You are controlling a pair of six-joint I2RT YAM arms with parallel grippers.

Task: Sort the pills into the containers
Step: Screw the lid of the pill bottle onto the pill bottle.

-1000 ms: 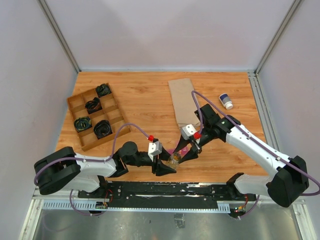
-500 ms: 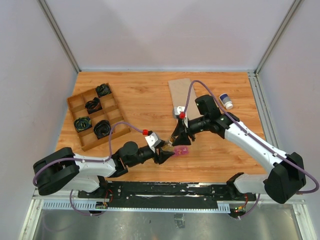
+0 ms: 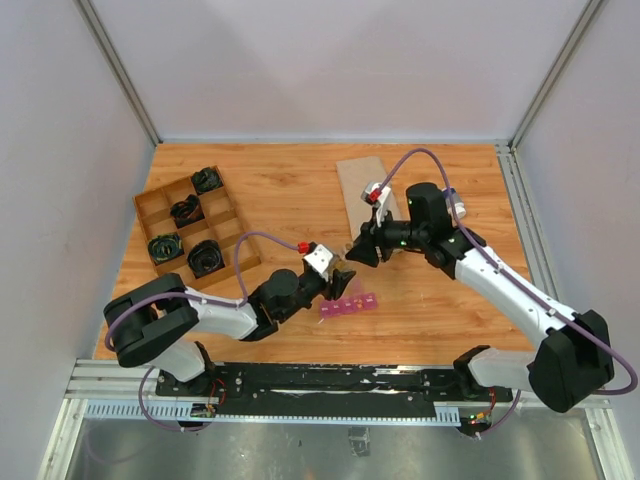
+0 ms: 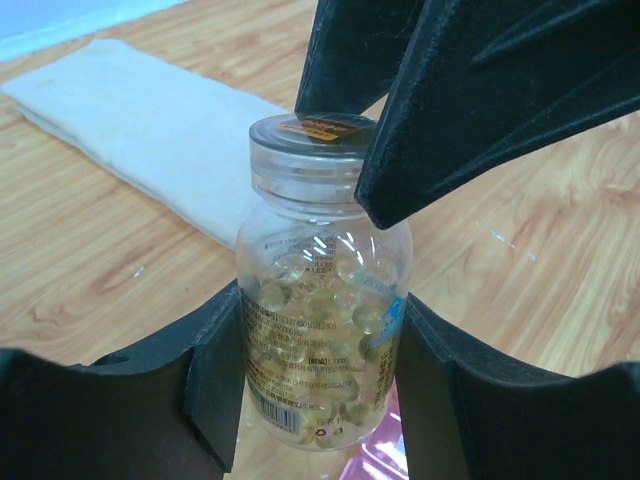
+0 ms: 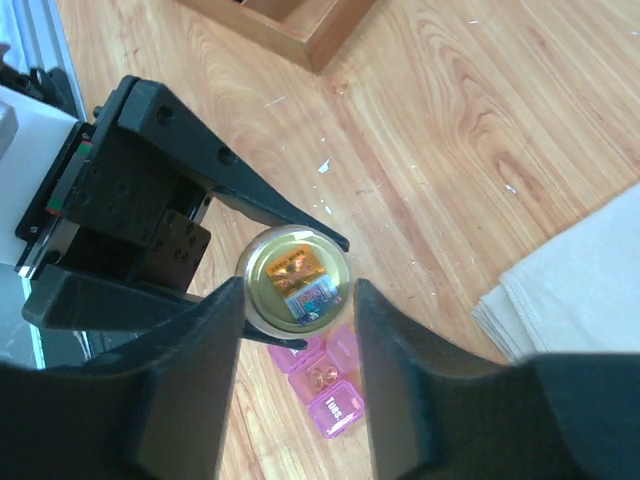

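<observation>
Pink containers (image 3: 348, 304) lie flat on the tabletop (image 3: 280, 190), near the front edge, right below the bottle (image 4: 322, 330). L tool (image 3: 338, 285) squeezes the clear bottle round its belly & holds it upright; yellow pills (image 4: 335, 300) sit inside. R tool (image 5: 297, 290) pinches the bottle's top, gold seal showing. Farther back lies a folded tan cloth (image 3: 358, 185). Far left: wooden tray (image 3: 228, 240) w/ black things.

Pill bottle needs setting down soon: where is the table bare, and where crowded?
Bare: the wood between the wooden tray and the beige cloth, and the near-right stretch beside the pink containers. Crowded: behind the containers, where left hand and right hand hold the pill bottle.
</observation>
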